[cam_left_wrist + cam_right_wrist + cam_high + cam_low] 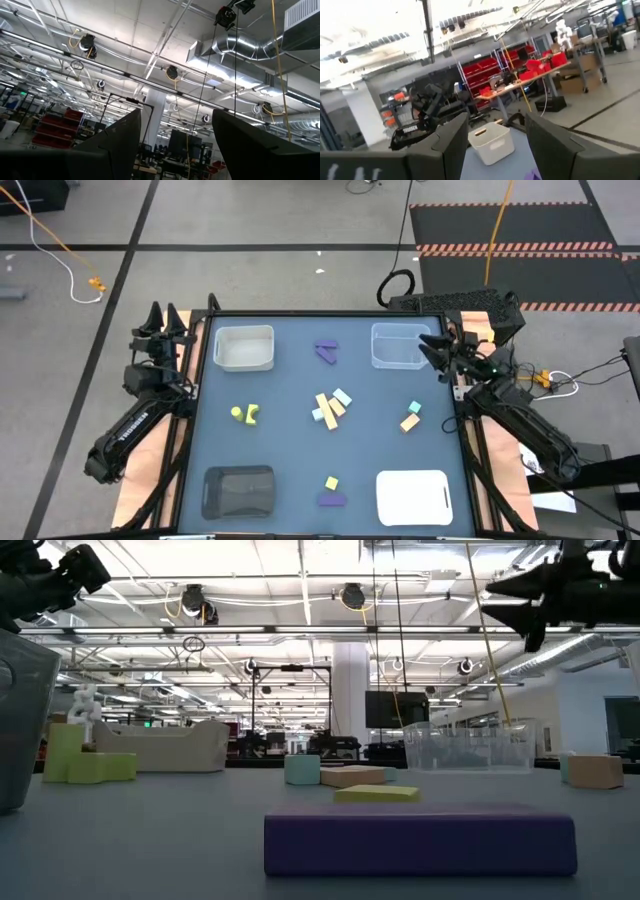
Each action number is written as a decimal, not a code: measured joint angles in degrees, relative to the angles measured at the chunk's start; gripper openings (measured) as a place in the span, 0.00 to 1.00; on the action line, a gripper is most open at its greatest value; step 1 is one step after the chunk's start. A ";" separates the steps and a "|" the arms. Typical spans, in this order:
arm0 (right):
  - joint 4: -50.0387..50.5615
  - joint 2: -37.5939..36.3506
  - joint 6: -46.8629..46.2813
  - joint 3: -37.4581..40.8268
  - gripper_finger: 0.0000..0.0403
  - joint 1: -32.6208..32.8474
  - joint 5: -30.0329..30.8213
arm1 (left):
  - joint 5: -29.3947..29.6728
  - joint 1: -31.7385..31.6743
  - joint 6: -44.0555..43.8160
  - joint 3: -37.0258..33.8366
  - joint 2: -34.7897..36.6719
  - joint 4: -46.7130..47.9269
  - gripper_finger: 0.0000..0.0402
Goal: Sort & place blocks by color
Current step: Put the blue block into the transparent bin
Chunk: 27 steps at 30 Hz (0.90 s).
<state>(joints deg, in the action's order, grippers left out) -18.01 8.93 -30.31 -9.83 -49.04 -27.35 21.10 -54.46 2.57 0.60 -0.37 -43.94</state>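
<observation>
Up at the far left corner of the table (300,450), my left gripper (160,315) is parked off the mat, fingers (122,142) spread with a clear gap and nothing between them. From its wrist cam all I get is ceiling, so none of the blocks sit anywhere near those fingers.

My right gripper (438,345) hangs over the right edge of the clear tray (400,346) at the far right, fingers (452,137) parted too and holding nothing. Past its fingers I can see the white bin (492,144) across the table, and my left arm behind it.

Blocks are all loose on the mat, well clear of both sets of fingers. A purple piece (327,351) lies between the white bin and the clear tray. Mid-table there's a cluster (331,408) of yellow bars and mint cubes touching each other. Toward the left gripper's side sits a yellow-green pair (245,414). Closest to the right fingers are a mint cube (415,409) and an orange block (409,422), just beside each other. Down at the near edge a small yellow cube (331,482) sits next to a purple bar (332,500), between the black tray (239,490) and the white tray (414,496). That purple bar is up close in the low view.
</observation>
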 joint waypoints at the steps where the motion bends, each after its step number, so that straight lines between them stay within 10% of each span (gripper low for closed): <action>1: 0.38 1.37 0.31 -0.97 0.46 0.00 -0.17 | -0.02 0.02 0.00 0.00 -0.01 0.00 0.61; 11: 5.83 16.70 3.90 -12.47 0.46 0.02 -1.46 | -0.02 0.02 0.00 0.00 -0.01 0.04 0.61; 27: 43.03 31.65 18.80 -26.18 0.46 2.93 7.13 | -0.02 0.02 0.00 0.00 0.00 0.07 0.61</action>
<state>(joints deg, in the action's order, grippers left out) 25.02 40.59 -11.51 -36.01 -46.10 -20.22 21.08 -54.43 2.57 0.60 -0.37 -43.88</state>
